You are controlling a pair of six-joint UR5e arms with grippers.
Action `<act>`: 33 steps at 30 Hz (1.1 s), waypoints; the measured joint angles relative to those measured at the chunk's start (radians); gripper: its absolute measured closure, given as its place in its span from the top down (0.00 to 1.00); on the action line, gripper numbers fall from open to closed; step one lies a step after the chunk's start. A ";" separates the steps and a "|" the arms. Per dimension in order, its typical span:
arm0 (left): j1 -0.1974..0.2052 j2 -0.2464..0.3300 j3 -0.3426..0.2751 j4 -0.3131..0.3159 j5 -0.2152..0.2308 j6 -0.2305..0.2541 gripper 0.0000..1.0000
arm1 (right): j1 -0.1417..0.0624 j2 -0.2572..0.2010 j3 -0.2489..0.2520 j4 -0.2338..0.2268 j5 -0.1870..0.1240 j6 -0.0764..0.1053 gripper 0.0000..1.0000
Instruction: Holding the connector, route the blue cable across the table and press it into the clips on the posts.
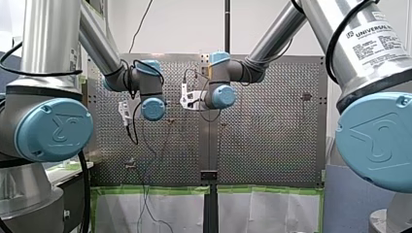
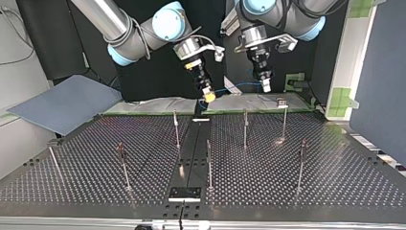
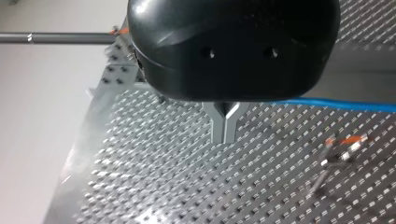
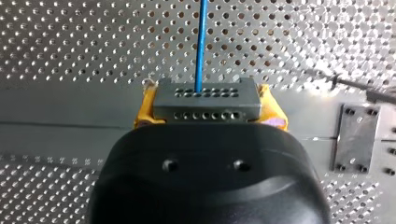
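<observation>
Perforated table point(image 2: 311, 163), posts point(image 2: 176, 129) uncabled: my right gripper point(image 4: 208, 108) pinches connector point(image 4: 205, 95), cable point(image 4: 201, 42) trailing; my left gripper point(image 3: 224, 128) pressed together; routing apparently unstarted, next needs carrying to nearest post.

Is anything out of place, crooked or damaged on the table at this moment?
Nothing is clearly wrong. The connector sits square in my right gripper, and the blue cable leaves it straight. Only the thin post at the top view's far left seems to lean, perhaps from the camera angle.
</observation>
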 joint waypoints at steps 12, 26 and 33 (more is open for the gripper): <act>0.031 0.097 0.033 -0.097 -0.097 0.084 0.00 | 0.009 0.003 -0.099 0.099 -0.049 0.004 0.00; 0.080 0.204 0.132 -0.217 -0.122 0.092 0.00 | 0.020 0.012 -0.225 0.225 -0.054 0.012 0.00; 0.104 0.164 0.178 -0.277 -0.065 0.087 0.00 | 0.021 0.036 -0.286 0.286 -0.055 0.014 0.00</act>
